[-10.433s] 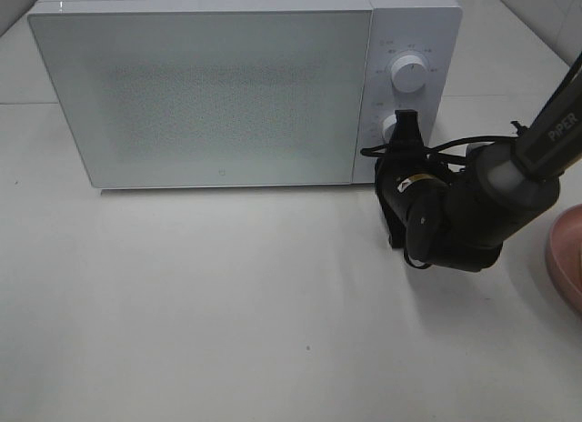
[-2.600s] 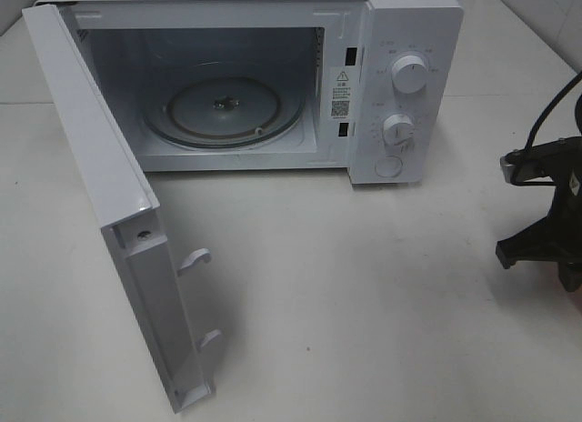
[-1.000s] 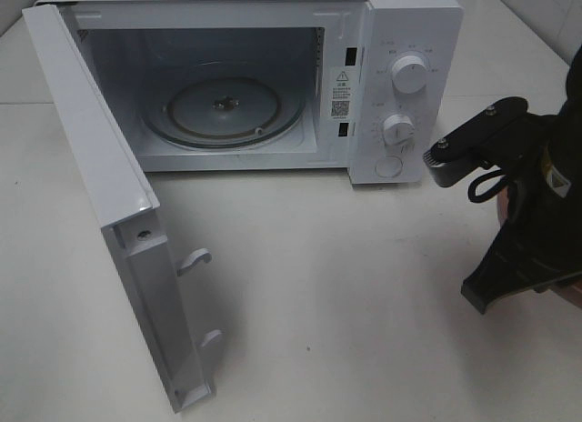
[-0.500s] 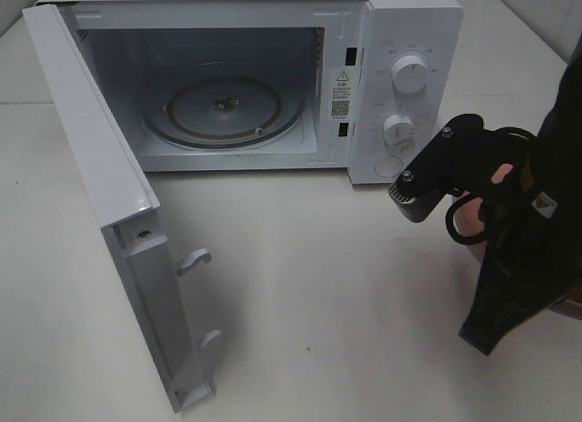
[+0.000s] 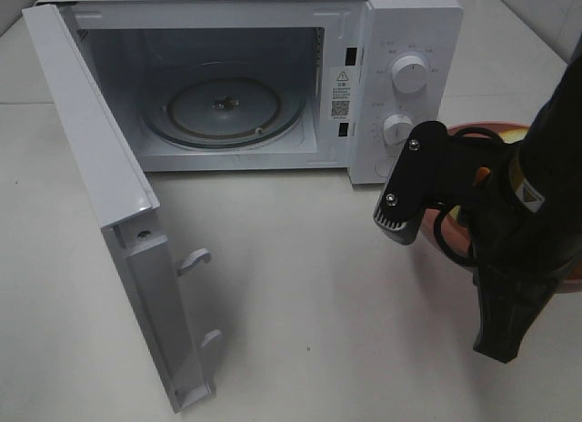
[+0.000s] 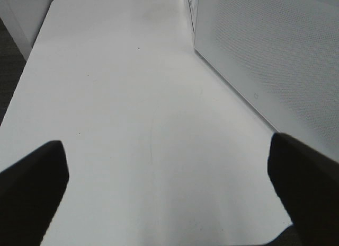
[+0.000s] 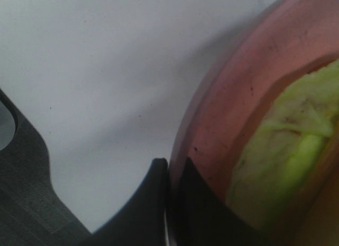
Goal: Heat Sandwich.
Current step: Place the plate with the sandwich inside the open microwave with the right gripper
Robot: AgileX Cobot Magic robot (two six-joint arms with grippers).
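Yellow-green sandwich (image 7: 280, 150) lies on the pink plate (image 7: 228, 113), toward the tabletop's (image 5: 300, 286) right side, just in front of the microwave's (image 5: 414, 22) dial panel. The cavity (image 5: 227, 104) stands open, leftward and back from it. The right hand (image 7: 168, 187) pinches the plate's rim, its arm bent over the plate. The left hand (image 6: 169, 193), spread wide and empty, hangs beside the open door (image 5: 91, 167).

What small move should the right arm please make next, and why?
Probably carry the plate toward the open microwave: the right claw is shut on its rim, the sandwich sits on it, and the turntable is bare.
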